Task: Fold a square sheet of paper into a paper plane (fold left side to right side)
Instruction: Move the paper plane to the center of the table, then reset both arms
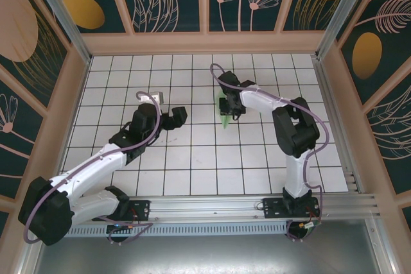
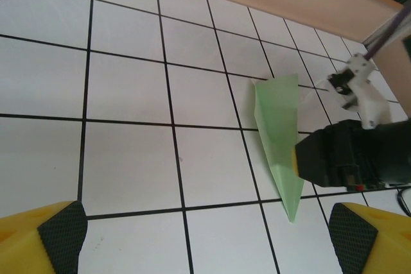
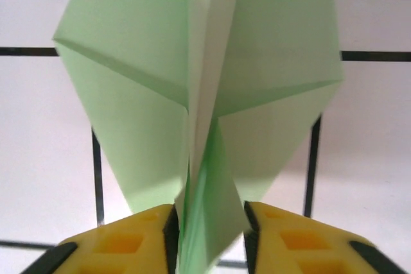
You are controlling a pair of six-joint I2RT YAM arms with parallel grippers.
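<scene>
Plane (image 3: 141, 94) is pale green paper folded to a narrow dart. It sits on the white tiled table (image 1: 192, 158), right of centre and toward the far half. Right gripper (image 3: 209, 242): yellow fingers (image 3: 115, 245) are opening around the plane's central fold, with the stacked layers between them, and the wings splay out to either side above the pads. From the top camera the right gripper (image 1: 230, 106) is over the plane (image 1: 225, 122), with green showing below and beside it. In the left wrist view the plane (image 2: 276, 126) has its wide end toward the far wall and its point toward the camera. The right gripper (image 2: 300, 158) is letting go of it, about two thirds of the way toward the point. I cannot tell from these views whether the plane lies flat or is lifted off the tiles. Left gripper (image 2: 205, 242): jaws are spread wide with nothing between them, one black-padded yellow tip in each lower corner. From the top camera the left gripper (image 1: 174, 119) is just left of the plane, apart from it, over bare tiles.
</scene>
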